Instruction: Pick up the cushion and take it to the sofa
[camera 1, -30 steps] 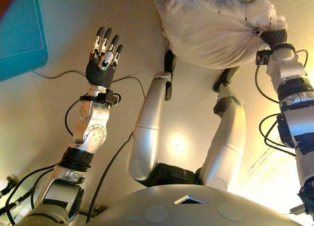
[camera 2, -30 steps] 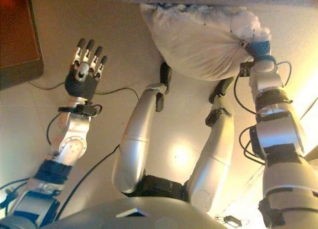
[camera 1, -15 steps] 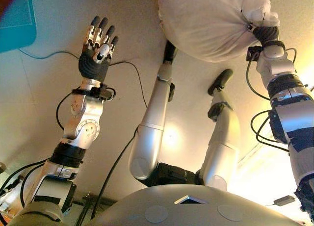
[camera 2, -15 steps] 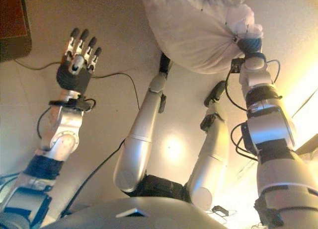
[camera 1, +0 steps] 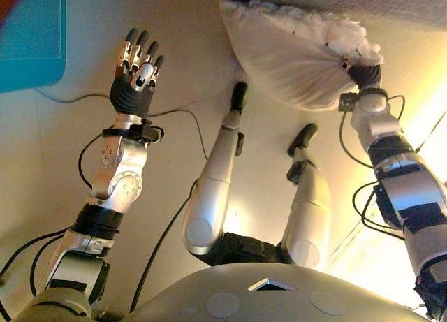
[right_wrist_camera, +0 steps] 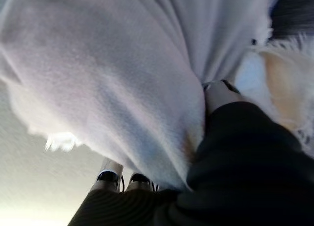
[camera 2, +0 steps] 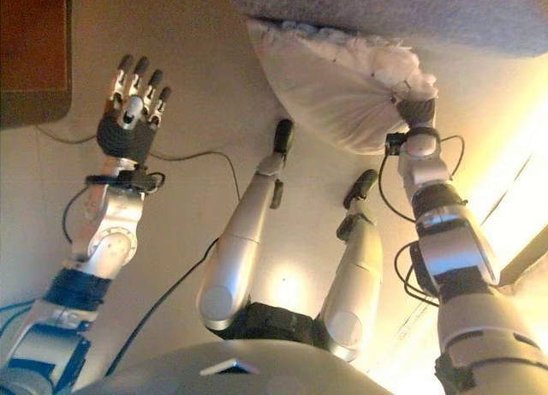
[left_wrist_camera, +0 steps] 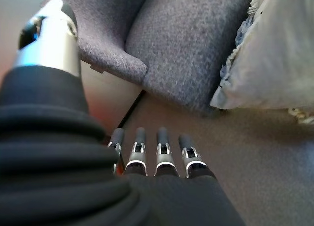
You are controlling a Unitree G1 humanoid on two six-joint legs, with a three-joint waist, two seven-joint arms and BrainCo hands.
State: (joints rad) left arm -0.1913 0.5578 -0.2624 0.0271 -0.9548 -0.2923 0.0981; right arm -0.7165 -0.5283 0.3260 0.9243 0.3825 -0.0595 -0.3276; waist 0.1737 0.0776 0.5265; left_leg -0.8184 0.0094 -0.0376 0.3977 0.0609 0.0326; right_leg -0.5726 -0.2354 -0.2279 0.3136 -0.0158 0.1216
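Note:
The white cushion (camera 1: 293, 60) with a fluffy fringe hangs above the floor, held at its corner by my right hand (camera 1: 364, 74), whose fingers are curled into the cloth. In the right wrist view the cushion (right_wrist_camera: 98, 79) fills most of the picture. Its top edge is at the front edge of the grey sofa (camera 2: 411, 14). My left hand (camera 1: 136, 74) is raised to the left, open and empty, fingers straight. The left wrist view shows the sofa's seat cushions (left_wrist_camera: 186, 44) and the white cushion (left_wrist_camera: 274, 59) beside them.
A teal box or tabletop (camera 1: 31, 39) sits at the upper left, and shows as a dark red-brown panel in the right eye view (camera 2: 34, 56). The floor below is beige. The sofa shows at the top middle and right of the eye views.
The camera has shifted and the sofa's edge now shows at the top. The cushion, still in my right hand, has come up against the sofa's front. My left hand stays raised and open.

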